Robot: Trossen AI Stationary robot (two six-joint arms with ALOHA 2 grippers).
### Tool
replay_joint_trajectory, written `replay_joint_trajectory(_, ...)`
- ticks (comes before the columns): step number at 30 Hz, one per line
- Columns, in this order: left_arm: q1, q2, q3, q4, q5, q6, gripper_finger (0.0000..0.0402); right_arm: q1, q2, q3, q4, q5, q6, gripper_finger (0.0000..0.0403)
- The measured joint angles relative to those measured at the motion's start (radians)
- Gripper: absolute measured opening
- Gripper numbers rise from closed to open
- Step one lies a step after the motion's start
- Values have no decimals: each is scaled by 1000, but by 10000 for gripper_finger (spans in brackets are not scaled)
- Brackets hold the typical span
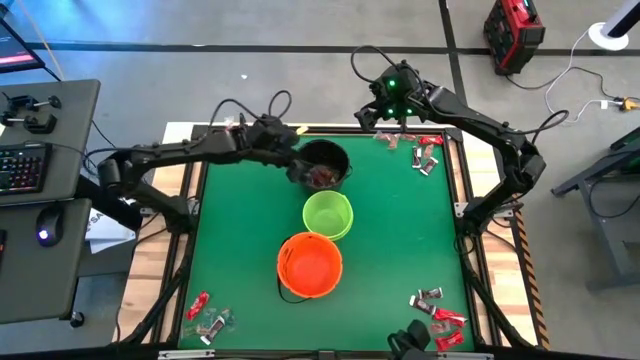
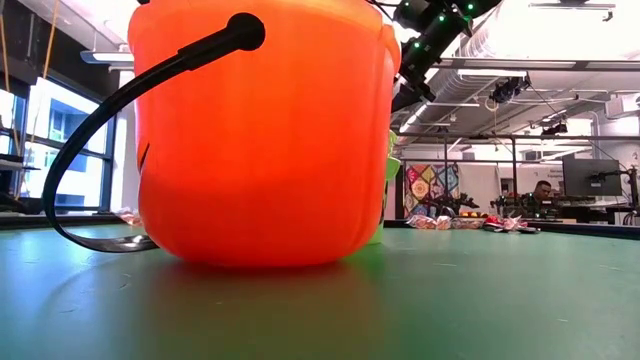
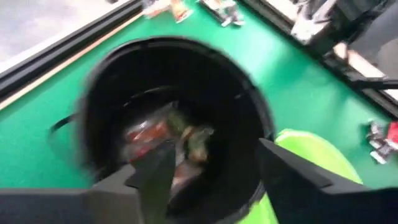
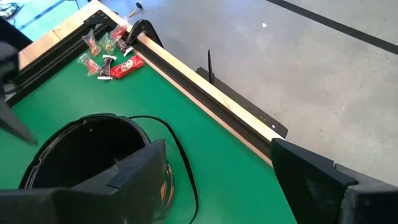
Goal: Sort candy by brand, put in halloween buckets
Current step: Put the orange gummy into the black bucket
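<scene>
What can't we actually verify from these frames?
- Candy brands: wrappers in the black bucket are motion-blurred in the left wrist view; table piles too small in the high view.
- Green bucket and part of the table: blocked by the orange bucket in the low view.

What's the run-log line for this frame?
left hand: open, over black bucket | black bucket: holds candy | right hand: open, table's far edge | green bucket, orange bucket: mid-table
</scene>
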Motion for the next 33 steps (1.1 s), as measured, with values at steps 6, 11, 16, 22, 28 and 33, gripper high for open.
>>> replay_joint_trajectory(6,49,-109,-12,-337,-120,-32,254,-49,11,0,-151,94,96,281)
replay_joint_trajectory(11,54,-221,-119,-287,-143,-113,255,-172,98,0,-318,93,159,281)
replay_joint_trajectory(16,40,-331,-222,-174,-147,-241,255,-269,235,0,-352,93,179,281)
replay_joint_trajectory(22,39,-402,-257,-182,-150,-299,255,-314,363,0,-347,38,197,281)
replay_joint_trajectory(28,39,-424,-264,-182,-166,-311,255,-323,432,0,-365,-8,205,281)
replay_joint_trajectory(33,39,-424,-265,-181,-167,-315,255,-323,435,0,-326,-2,219,277)
